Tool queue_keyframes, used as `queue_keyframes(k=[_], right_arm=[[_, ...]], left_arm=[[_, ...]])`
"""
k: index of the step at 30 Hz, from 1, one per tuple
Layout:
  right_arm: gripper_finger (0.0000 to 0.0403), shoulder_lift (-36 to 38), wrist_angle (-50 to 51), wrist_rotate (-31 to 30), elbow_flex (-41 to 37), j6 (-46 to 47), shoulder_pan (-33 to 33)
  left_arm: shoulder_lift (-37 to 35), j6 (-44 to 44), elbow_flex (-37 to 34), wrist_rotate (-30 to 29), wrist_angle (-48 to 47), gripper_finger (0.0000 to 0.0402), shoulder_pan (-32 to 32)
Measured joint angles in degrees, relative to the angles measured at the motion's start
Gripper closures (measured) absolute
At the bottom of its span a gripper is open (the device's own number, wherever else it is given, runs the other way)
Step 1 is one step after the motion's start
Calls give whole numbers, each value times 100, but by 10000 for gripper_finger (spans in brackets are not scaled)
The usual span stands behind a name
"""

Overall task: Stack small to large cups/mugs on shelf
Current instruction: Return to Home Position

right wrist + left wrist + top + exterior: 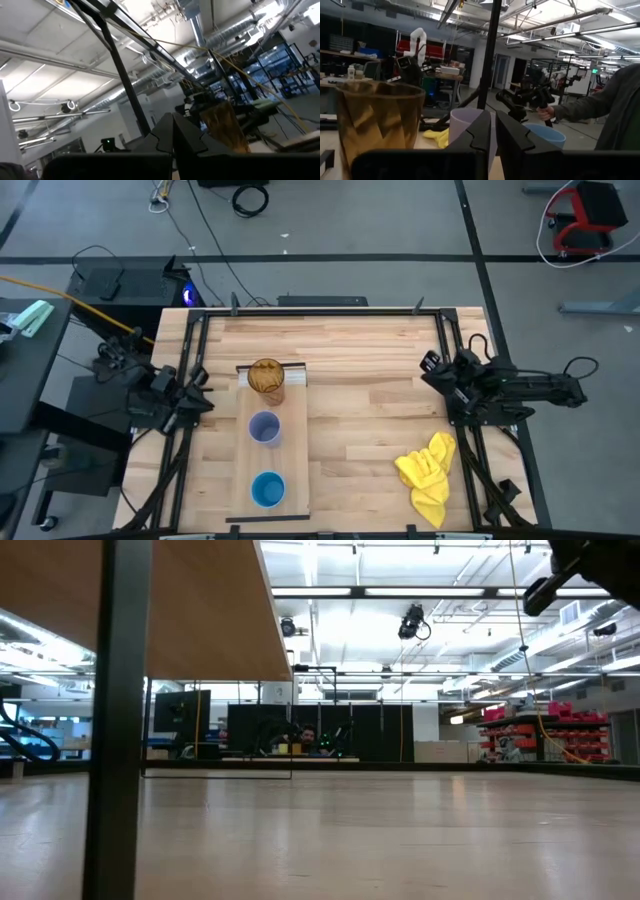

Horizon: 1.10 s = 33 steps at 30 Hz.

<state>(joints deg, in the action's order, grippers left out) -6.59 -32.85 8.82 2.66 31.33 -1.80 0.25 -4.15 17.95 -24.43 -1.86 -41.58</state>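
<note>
Plainly, three cups are lined up on the shelf (296, 452), with both arms parked at the sides of the counter (370, 395).
Seen from above, the shelf is laid at lower centre-left; the amber tumbler (266, 378) is stood at its upper end, the lavender cup (264, 428) mid-board, the blue cup (268, 489) near its lower end, all apart. The left end effector (493, 115), at frame left, is narrowed to a slit and empty; the right end effector (172, 116), at frame right, is likewise pressed together.

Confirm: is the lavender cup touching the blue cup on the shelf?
Apart. The high view shows a bare strip of shelf between the lavender cup and the blue cup.
</note>
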Motion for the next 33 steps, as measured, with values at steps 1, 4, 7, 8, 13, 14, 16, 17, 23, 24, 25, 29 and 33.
queue_keyframes(k=[1,4,7,8,13,14,16,17,23,24,25,29,33], right_arm=[[393,-2,63,0,0,14,0],[393,-1,146,0,0,68,-1],[393,-2,160,0,0,166,-1],[393,-2,158,0,0,173,-1],[393,-2,159,-2,0,177,0],[393,-1,159,-2,0,193,0],[393,-2,158,-2,0,217,-1],[393,-2,159,-2,0,219,0],[393,0,200,-2,0,293,-2],[393,0,266,-4,0,331,0],[393,0,348,-3,0,363,0],[393,0,623,-83,0,446,-2],[393,0,838,-154,0,107,-1]], left_arm=[[0,1,-77,0,72,367,0],[0,-60,-209,1,159,371,0],[0,-154,-346,2,381,375,0],[0,-160,-424,6,516,376,0],[0,-150,-904,108,1191,372,0],[0,-150,-1001,112,1314,370,0],[0,-173,-1168,117,1549,367,0],[0,-189,-1248,120,1634,366,0],[6,-313,-1505,138,1861,371,0],[7,-323,-1551,159,1899,372,0],[7,-334,-1591,172,1943,374,-1],[13,-445,-1741,183,2073,376,-2],[11,-367,-1741,177,2013,371,0]])
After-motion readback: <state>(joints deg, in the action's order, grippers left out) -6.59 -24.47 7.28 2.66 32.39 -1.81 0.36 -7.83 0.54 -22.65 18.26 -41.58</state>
